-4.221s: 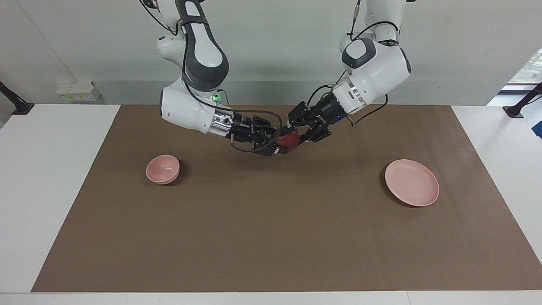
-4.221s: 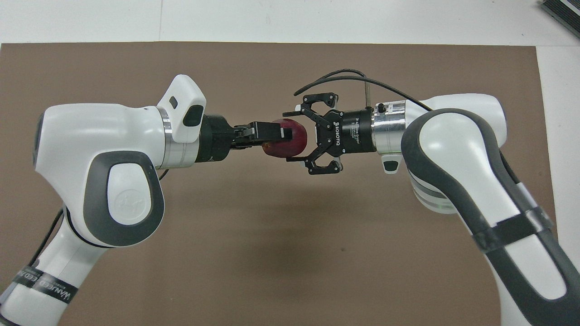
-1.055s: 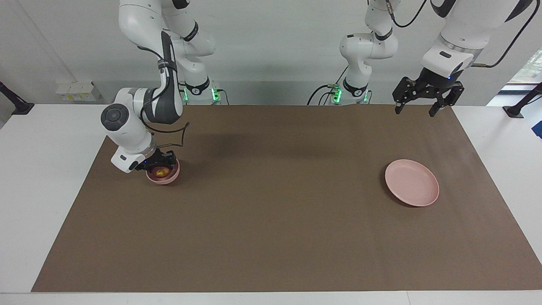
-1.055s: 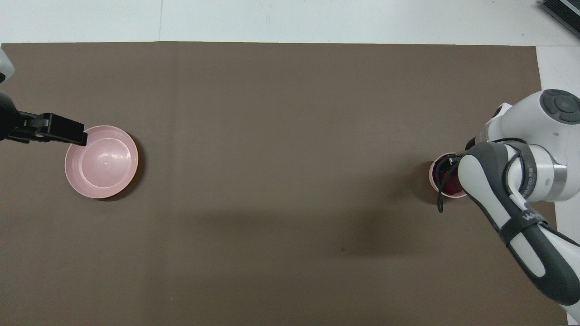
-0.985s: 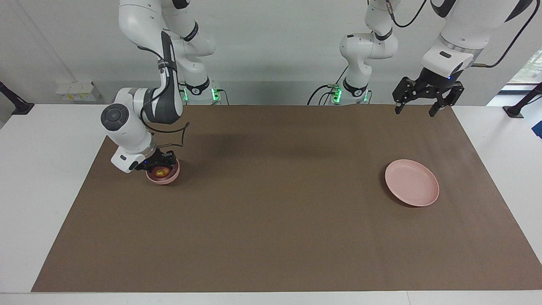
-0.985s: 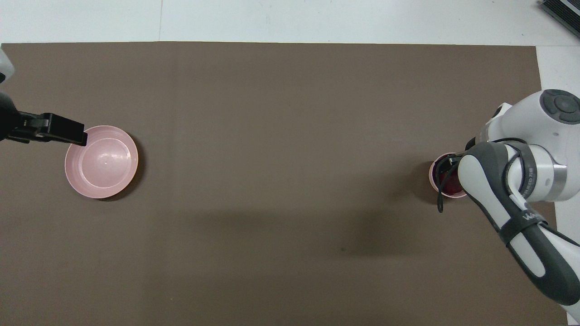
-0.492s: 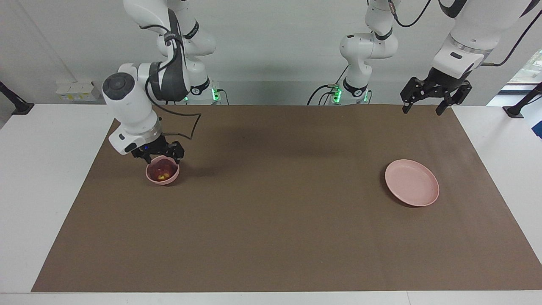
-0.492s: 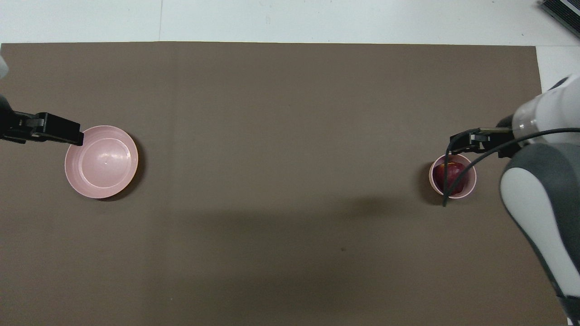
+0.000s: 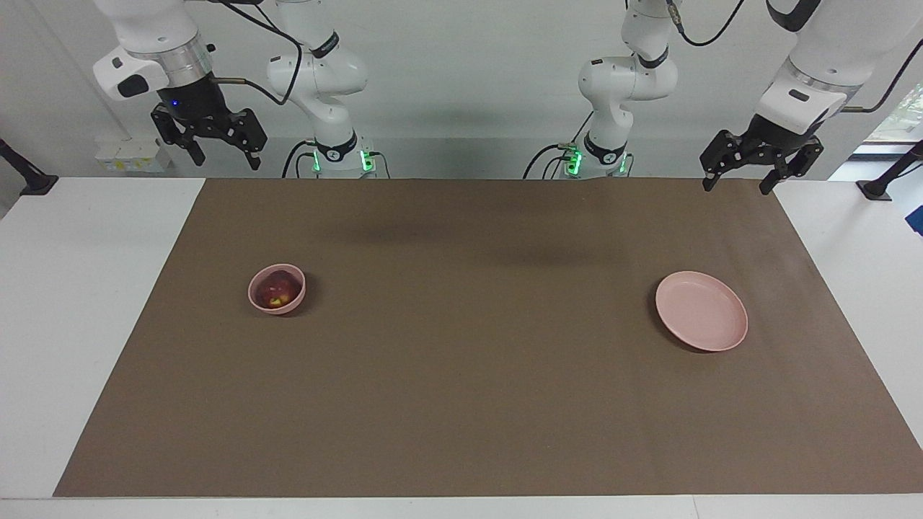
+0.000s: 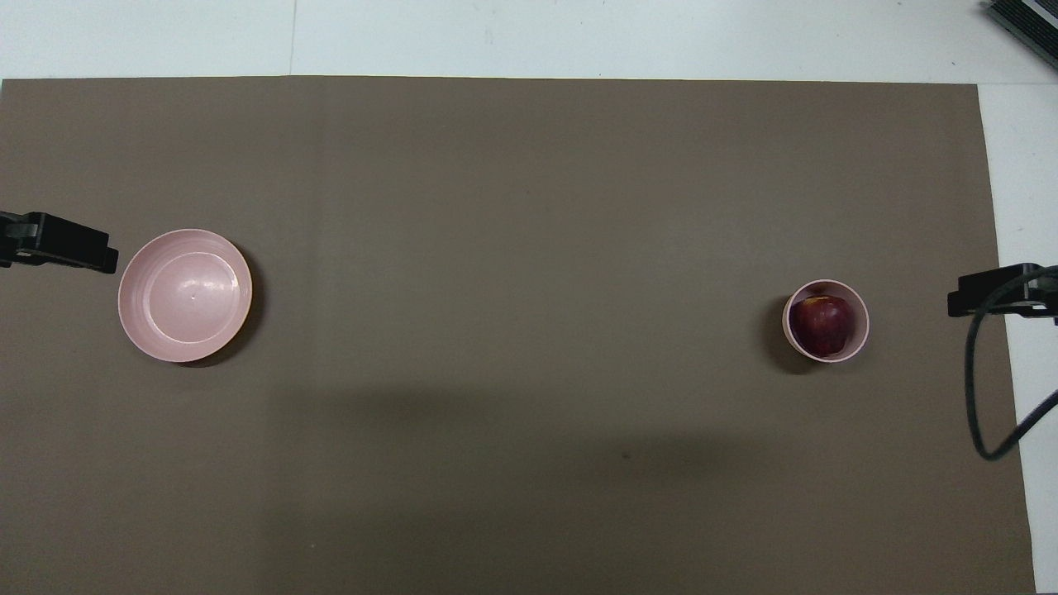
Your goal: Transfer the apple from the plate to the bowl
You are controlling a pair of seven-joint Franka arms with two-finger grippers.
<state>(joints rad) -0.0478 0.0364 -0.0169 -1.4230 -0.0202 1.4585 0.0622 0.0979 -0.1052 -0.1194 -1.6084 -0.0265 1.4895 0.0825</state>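
Note:
The dark red apple (image 9: 275, 292) with a yellowish patch lies in the small deep pink bowl (image 9: 286, 305) toward the right arm's end of the table; it also shows in the overhead view (image 10: 820, 324), inside the bowl (image 10: 864, 324). The wide pale pink plate (image 9: 701, 310) (image 10: 183, 296) sits bare toward the left arm's end. My right gripper (image 9: 226, 160) (image 10: 974, 299) is open and empty, raised high over the mat's edge, well clear of the bowl. My left gripper (image 9: 735, 186) (image 10: 83, 246) is open and empty, raised over the mat's edge, and waits.
A brown mat (image 9: 461, 375) covers most of the white table (image 9: 65, 324). Both arm bases (image 9: 335, 155) (image 9: 598, 155) stand at the robots' edge. A small white box (image 9: 130, 155) and black stands (image 9: 29, 180) (image 9: 883, 184) are at the table's corners.
My right gripper has let go of the apple in the bowl, then risen and drawn back high toward the right arm's end. My left gripper has moved far outward.

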